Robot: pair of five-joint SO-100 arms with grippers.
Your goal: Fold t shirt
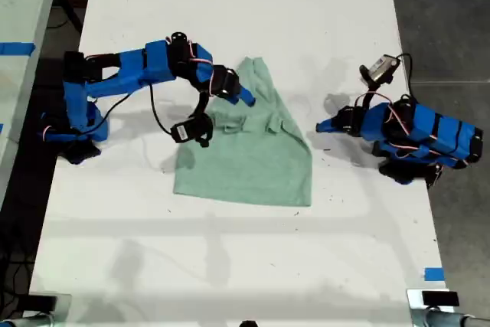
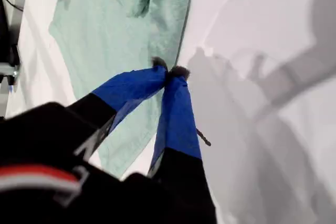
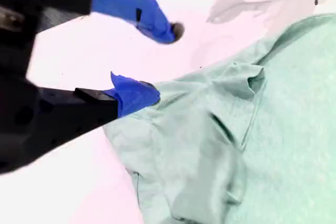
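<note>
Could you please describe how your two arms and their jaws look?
Both arms are bright blue, with black motor blocks at the joints and thin red, white and black cables along them. My first gripper has tapered blue jaws with dark tips on a black base. My second gripper has the same blue jaws and black body.

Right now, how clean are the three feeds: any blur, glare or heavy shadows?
Exterior view: sharp, evenly lit, faint arm shadows on the table. First wrist view: my first gripper soft-focused, large grey shadows beside the t shirt. Second wrist view: my second gripper blurred, table washed pinkish.
</note>
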